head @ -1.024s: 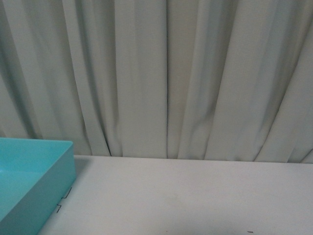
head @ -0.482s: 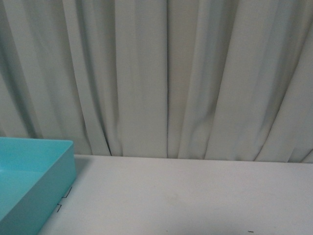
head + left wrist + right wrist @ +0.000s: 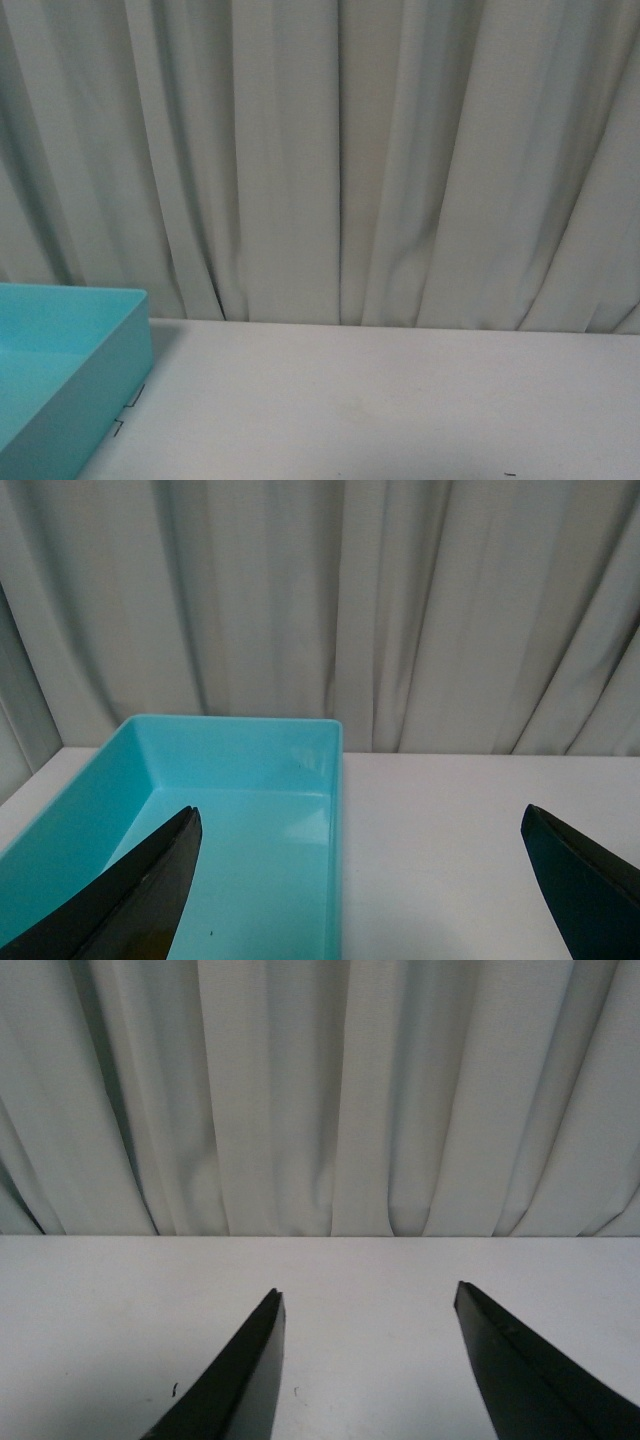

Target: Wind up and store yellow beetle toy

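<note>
**Nothing held; toy out of view**

The left claw (image 3: 360, 816) is spread wide with nothing between its jaws, poised over the near end of the teal bin (image 3: 240, 755) and the white counter (image 3: 450, 820) beside it; the right claw (image 3: 368, 1292) gapes less widely, equally bare, over plain counter; in the front view the bin sits on the counter's left side; a pale curtain (image 3: 340, 150) hangs behind; the toy shows in no view, so its place cannot be told.

No text, label, brand or number can be read; small dark marks (image 3: 133, 396) on the table (image 3: 380, 400) are possibly mere ticks.
</note>
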Available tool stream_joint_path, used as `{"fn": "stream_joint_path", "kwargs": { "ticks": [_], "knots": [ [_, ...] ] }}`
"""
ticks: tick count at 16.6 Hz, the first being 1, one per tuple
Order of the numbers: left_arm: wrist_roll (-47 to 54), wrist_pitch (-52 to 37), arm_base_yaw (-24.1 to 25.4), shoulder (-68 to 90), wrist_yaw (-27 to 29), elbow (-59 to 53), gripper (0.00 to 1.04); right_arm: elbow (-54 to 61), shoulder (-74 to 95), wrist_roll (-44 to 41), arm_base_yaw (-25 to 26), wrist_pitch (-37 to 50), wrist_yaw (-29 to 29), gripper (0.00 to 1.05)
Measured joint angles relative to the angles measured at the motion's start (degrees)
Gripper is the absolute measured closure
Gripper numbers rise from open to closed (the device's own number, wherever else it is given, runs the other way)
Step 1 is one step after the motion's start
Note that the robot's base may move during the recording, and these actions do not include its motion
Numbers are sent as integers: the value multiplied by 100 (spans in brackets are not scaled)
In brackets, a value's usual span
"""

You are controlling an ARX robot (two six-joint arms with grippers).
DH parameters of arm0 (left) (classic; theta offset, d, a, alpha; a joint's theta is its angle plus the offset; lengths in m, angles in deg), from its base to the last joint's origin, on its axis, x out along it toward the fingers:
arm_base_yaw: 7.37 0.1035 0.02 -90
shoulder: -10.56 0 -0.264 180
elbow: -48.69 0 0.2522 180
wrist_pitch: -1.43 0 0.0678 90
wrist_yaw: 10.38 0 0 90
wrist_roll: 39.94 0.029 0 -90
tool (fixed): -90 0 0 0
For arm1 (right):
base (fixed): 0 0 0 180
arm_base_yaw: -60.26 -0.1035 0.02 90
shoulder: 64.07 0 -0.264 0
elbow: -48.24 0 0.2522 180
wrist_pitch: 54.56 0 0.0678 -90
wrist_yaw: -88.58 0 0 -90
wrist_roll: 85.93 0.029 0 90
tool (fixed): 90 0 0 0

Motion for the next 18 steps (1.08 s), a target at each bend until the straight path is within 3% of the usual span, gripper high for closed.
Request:
{"fn": "stream_joint_path", "kwargs": {
  "ticks": [1,6,8,9,10,11,12,13,14,17,18],
  "knots": [
    [0,0,0,0,0,0,7,0,0,0,0,-2,0,44],
    [0,0,0,0,0,0,7,0,0,0,0,0,0,26],
    [0,0,0,0,0,0,7,0,0,2,0,-2,0,4],
    [-20,33,-7,4,28,2,7,0,0,0,0,0,0,7],
    [-643,1300,-647,704,1432,509,7,0,0,2,0,-2,-2,6],
    [-1178,1764,-1154,1569,2481,914,7,0,2,0,0,2,11,7],
    [-1357,1440,-1078,1880,3182,946,7,0,0,0,0,2,0,7],
    [-1344,957,-748,2059,3342,946,7,0,2,2,26,-2,-4,7],
    [-1139,319,-470,2356,3080,957,7,0,2,2,26,-2,0,7],
    [321,-1666,581,4251,1110,1150,7,0,0,2,26,-2,-2,7],
    [804,-1939,817,4780,557,1427,7,0,0,2,26,0,-2,7]
  ]
}}
